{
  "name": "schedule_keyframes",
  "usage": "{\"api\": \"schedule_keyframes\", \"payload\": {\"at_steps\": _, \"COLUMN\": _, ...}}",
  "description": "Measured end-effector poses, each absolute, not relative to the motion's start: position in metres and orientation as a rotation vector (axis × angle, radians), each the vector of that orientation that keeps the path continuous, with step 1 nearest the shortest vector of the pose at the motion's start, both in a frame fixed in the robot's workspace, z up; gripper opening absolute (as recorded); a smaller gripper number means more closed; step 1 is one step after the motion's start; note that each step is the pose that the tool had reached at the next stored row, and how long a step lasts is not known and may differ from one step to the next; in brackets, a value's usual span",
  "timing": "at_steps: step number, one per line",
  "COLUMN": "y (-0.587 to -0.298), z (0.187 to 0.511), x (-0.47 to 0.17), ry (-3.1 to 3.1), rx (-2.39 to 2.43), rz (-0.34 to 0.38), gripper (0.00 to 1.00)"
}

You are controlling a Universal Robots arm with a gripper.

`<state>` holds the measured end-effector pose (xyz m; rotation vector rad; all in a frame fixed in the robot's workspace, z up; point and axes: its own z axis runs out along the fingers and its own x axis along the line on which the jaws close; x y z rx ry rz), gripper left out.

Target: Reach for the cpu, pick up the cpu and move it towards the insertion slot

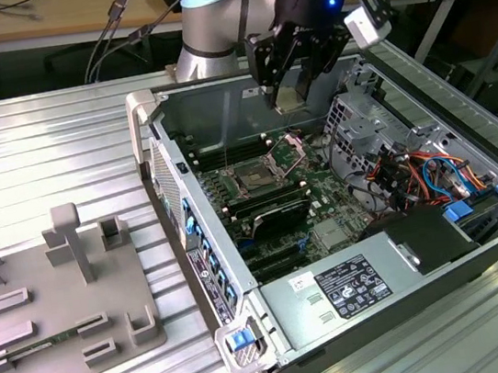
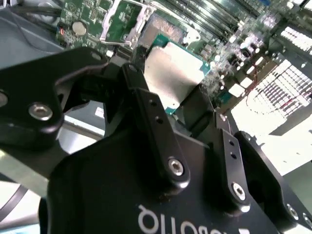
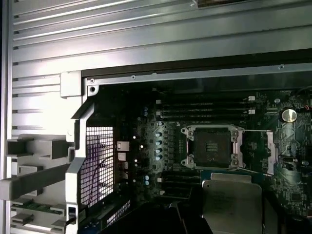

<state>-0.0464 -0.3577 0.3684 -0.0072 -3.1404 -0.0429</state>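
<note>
Black robot hand [image 1: 294,87] pinching flat silvery square cpu [image 2: 173,73], raised above open computer case, over metal-framed, dark-centred insertion slot [image 3: 213,146].

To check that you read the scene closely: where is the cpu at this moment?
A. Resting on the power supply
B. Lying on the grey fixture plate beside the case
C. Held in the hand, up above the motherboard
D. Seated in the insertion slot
C: in the exterior view the hand grips the cpu in the air, while the insertion slot lies open and bare below.
</note>
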Motion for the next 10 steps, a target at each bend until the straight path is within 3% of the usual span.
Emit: {"api": "schedule_keyframes", "payload": {"at_steps": 10, "y": -0.347, "z": 0.3658, "x": -0.0464, "ry": -3.139, "rx": -0.008, "rz": -0.043, "gripper": 0.55}}
